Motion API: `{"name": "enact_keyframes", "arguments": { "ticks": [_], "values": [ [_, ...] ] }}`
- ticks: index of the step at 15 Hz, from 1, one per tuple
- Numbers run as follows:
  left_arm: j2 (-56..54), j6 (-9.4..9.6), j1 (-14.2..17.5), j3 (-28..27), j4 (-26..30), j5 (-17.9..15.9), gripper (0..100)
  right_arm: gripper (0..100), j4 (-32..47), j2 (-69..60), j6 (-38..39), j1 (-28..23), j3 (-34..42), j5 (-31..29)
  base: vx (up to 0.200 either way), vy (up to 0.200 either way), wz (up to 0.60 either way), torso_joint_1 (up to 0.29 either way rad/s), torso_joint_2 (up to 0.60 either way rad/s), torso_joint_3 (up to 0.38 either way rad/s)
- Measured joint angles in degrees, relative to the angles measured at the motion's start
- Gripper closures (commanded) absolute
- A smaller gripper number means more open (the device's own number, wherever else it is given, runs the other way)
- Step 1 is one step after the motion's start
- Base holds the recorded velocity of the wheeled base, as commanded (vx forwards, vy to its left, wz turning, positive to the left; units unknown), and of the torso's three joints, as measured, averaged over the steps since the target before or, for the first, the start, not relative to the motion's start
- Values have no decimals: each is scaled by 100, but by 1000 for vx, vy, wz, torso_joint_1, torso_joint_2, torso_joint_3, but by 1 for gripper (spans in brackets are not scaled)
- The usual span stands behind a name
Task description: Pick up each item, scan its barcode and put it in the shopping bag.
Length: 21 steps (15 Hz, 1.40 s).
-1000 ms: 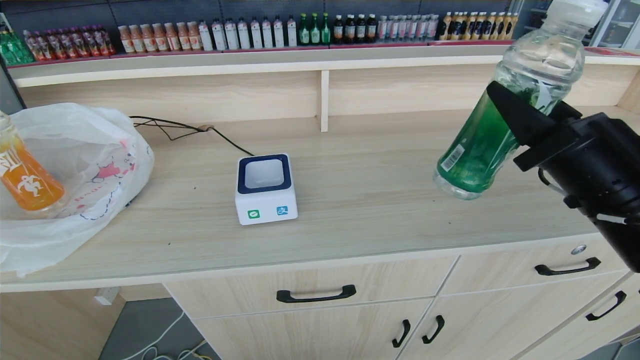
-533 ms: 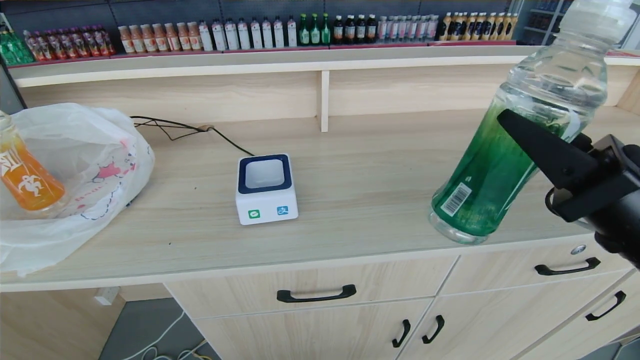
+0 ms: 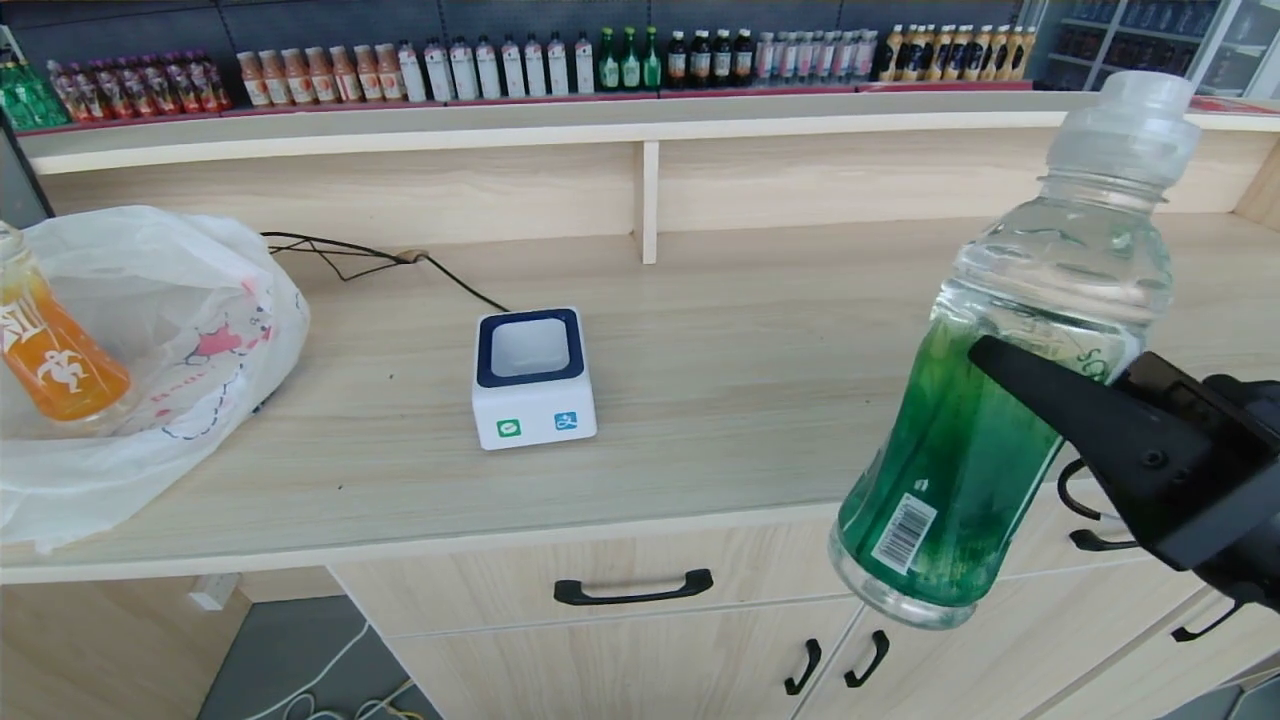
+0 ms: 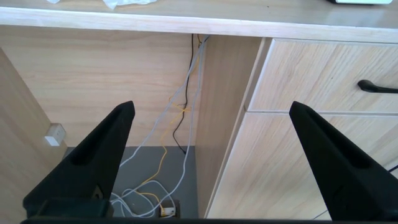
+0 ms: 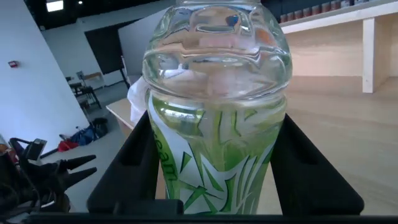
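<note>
My right gripper [image 3: 1030,375] is shut on a clear bottle with a green label [image 3: 975,450], held tilted in the air over the counter's front edge at the right, barcode facing the head camera low on the label. In the right wrist view the bottle [image 5: 217,112] sits between the two black fingers [image 5: 134,158]. The white scanner [image 3: 531,375] with a dark-framed window stands mid-counter. At the left lies the white plastic shopping bag [image 3: 190,330] with an orange bottle [image 3: 55,350] in it. My left gripper [image 4: 211,118] hangs open below the counter's edge, nothing between its fingers.
A black cable [image 3: 400,262] runs from the scanner to the back of the wooden counter [image 3: 750,340]. A raised ledge [image 3: 640,150] closes off the back, with rows of bottles on a shelf behind. Drawers and doors with black handles [image 3: 632,588] sit below; loose cables [image 4: 177,130] hang under the counter.
My right gripper has carried the green bottle nearer and lower, from above the counter's right end to in front of its front edge; the bottle now stands more upright.
</note>
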Motion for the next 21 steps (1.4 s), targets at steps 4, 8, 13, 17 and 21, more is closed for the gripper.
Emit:
{"name": "enact_keyframes", "arguments": {
  "ticks": [4,8,13,17,21],
  "values": [
    [0,48,0,0,0,0,0,100,-5,20,1320,162,-104,0,0,0,0,0,0,0],
    [0,50,0,0,0,0,0,100,-2,-50,1654,522,-107,9,0,0,0,0,0,0],
    [0,52,0,0,0,0,0,100,0,-20,1665,584,-239,-2,0,0,0,0,0,0],
    [0,50,0,0,0,0,0,100,-2,33,1665,585,-324,-7,0,0,0,0,0,0],
    [0,50,0,0,0,0,0,100,-2,48,1665,584,-339,-5,0,0,0,0,0,0]
  ]
}}
